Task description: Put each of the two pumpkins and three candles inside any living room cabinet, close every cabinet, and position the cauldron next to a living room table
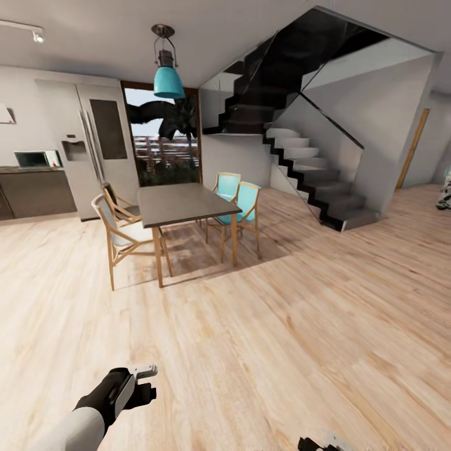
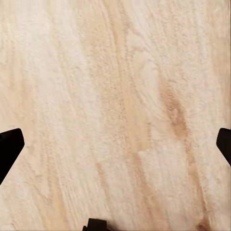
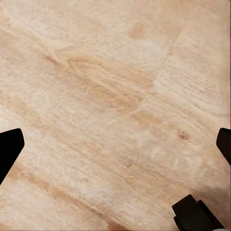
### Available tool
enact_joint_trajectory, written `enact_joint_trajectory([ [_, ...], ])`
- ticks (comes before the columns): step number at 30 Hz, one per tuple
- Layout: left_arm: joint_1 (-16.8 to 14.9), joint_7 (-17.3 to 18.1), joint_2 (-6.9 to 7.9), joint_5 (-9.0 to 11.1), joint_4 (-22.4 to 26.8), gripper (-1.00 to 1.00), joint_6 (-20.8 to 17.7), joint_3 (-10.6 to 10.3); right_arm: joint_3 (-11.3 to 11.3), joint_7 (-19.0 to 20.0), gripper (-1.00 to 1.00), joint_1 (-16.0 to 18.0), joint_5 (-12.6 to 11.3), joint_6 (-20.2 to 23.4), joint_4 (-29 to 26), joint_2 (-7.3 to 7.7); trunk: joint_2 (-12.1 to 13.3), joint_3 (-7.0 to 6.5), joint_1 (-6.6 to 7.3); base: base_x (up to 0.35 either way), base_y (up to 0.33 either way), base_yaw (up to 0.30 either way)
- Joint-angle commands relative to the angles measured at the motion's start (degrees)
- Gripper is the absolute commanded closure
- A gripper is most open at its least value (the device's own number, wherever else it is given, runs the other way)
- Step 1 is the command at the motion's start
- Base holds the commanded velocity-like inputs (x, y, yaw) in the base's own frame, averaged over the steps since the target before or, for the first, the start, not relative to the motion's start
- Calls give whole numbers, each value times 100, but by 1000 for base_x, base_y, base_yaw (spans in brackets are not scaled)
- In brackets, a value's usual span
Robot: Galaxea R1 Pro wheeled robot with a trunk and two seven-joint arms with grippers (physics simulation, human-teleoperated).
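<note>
Honestly we're just rolling around with both end effectors, left (image 1: 145, 374) and right (image 1: 322, 442), spread apart and empty over the wood floor (image 1: 282, 326), none of the pumpkins or candles anywhere around, and we're well clear of the dining desk (image 1: 185, 203) mid-left.

right end effector (image 1: 322, 442): cut by bottom edge (mostly) | white object (image 1: 445, 191): cut by right edge
</note>
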State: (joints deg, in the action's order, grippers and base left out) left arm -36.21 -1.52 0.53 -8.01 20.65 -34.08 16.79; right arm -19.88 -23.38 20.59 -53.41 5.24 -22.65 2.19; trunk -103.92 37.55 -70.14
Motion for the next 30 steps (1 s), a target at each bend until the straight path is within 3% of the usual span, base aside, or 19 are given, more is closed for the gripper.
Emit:
enact_joint_trajectory([
  [1,0,1,0,1,0,-100,0,0,1,0,-100,3,-2,-3,1,9,0,0,0,0,0,-279],
  [30,0,2,1,1,0,-100,6,-4,2,-8,-100,6,-3,-14,0,15,0,0,0,0,0,-279],
])
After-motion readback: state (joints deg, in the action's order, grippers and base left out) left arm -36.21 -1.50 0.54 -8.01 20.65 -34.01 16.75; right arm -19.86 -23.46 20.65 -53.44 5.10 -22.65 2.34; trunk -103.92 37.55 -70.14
